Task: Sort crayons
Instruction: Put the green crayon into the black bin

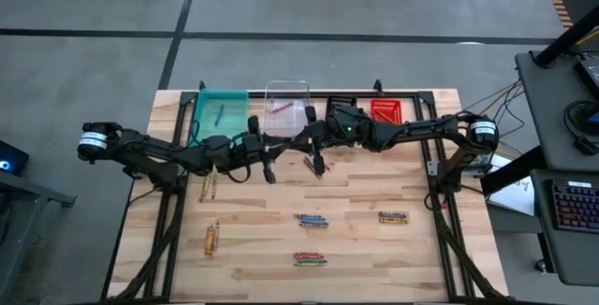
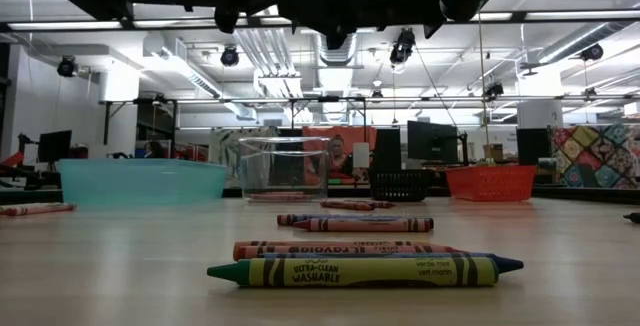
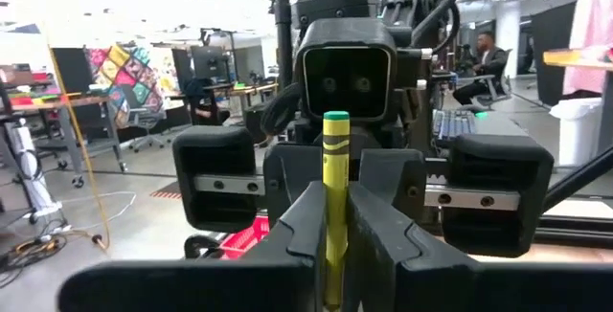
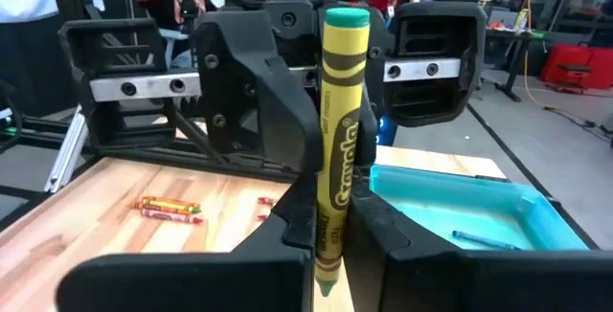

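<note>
Above a wooden table (image 1: 374,268), two dark robot arms meet in mid-air around a single yellow-green crayon (image 4: 341,130) that stands upright between them. The left gripper (image 3: 335,255), reaching in from the table's left side, is clenched on the crayon, its fingers (image 3: 305,218) pressed against the stick. The right gripper (image 4: 330,245), facing it from the opposite side, is also clamped on the same crayon. At the table's far edge sits a row of bins: a teal bin (image 1: 222,91) holding a blue crayon (image 1: 218,114), then a clear bin (image 1: 286,83) with a reddish crayon (image 1: 281,107) inside, then a black bin (image 1: 339,100) partly hidden by the right arm, and a red bin (image 1: 386,110). Loose crayons lie in small clusters on the boards: two groups at left (image 1: 208,186) (image 1: 211,238), three near the middle (image 1: 312,220) (image 1: 310,259), and one at right (image 1: 392,217).
</note>
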`<action>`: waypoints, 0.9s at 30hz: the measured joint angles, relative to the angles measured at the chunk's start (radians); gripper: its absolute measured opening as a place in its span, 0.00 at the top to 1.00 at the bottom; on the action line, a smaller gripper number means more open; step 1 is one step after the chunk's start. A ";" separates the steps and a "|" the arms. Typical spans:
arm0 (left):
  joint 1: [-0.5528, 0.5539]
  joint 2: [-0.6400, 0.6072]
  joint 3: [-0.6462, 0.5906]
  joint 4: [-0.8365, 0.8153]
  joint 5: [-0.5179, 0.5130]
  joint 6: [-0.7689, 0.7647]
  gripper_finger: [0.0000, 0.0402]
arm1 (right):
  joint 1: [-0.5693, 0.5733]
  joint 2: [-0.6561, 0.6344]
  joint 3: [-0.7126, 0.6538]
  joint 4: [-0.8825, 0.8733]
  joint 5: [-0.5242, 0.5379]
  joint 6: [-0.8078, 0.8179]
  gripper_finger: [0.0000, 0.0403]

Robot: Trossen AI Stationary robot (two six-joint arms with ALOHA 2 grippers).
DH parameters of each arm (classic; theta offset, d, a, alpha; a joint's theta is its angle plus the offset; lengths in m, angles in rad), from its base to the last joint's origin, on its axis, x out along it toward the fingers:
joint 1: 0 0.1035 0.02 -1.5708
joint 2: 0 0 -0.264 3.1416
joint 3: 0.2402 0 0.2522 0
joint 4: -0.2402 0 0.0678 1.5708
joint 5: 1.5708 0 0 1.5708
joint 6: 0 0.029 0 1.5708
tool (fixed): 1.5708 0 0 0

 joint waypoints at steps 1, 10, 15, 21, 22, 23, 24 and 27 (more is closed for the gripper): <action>0.001 0.000 -0.002 0.000 0.000 -0.001 0.93 | 0.000 0.000 0.000 -0.004 0.004 0.007 0.96; 0.002 -0.005 -0.005 -0.027 -0.024 -0.002 0.73 | -0.041 -0.008 0.054 -0.241 0.100 0.043 0.96; 0.003 -0.022 -0.005 -0.073 -0.108 -0.006 0.68 | -0.079 -0.006 0.179 -0.629 0.345 -0.036 0.96; 0.004 -0.043 -0.005 -0.096 -0.125 -0.008 0.67 | -0.175 0.006 0.279 -0.955 0.546 -0.076 0.97; 0.004 -0.045 -0.005 -0.099 -0.139 -0.007 0.67 | -0.200 0.007 0.285 -0.989 0.546 -0.052 0.97; 0.004 -0.047 -0.005 -0.099 -0.156 -0.007 0.67 | -0.223 0.007 0.287 -1.021 0.546 -0.025 0.97; 0.004 -0.051 -0.005 -0.101 -0.176 -0.006 0.67 | -0.249 0.007 0.288 -1.049 0.546 0.009 0.97; 0.004 -0.052 -0.005 -0.106 -0.219 -0.005 0.67 | -0.317 0.007 0.269 -1.101 0.539 0.138 0.97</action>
